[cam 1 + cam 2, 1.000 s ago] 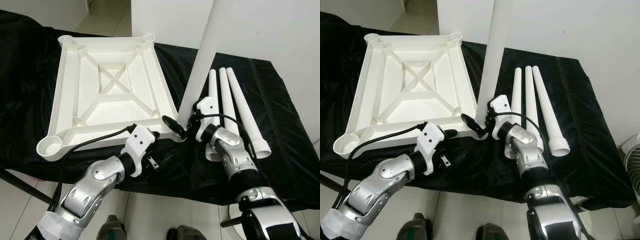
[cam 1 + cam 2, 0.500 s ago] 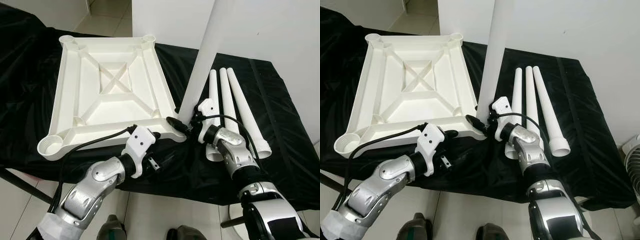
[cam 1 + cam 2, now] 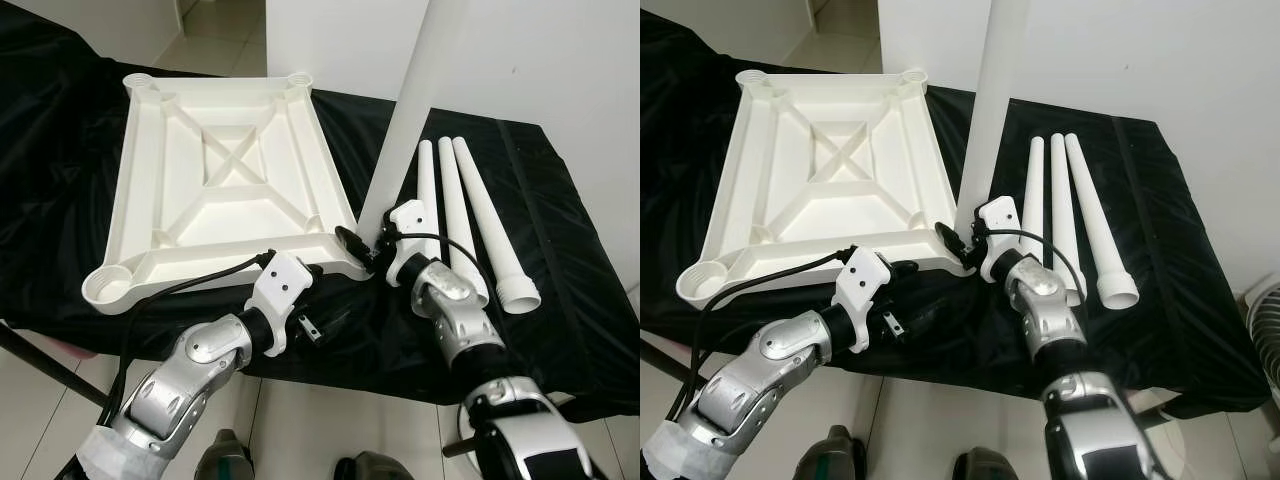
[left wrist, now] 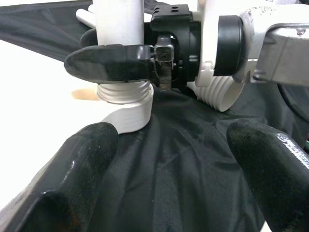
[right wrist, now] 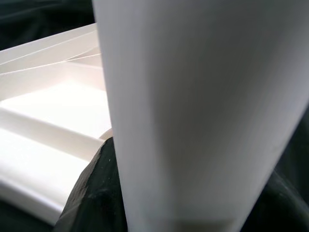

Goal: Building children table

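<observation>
Our right end effector (image 3: pixel 372 247) pinches the table leg (image 3: pixel 400 140) near its threaded foot, holding it upright directly over the near corner socket (image 4: pixel 126 115) of the upturned table top (image 3: pixel 215 190). Our left end effector (image 4: pixel 169 159), fingers spread and empty, hovers just before that socket. To seat the leg well, we should keep it plumb, centre the threads, then press and twist gently. Three spare legs (image 3: pixel 462 215) lie on the black-draped counter (image 3: pixel 560 260) just beyond our right wrist.
</observation>
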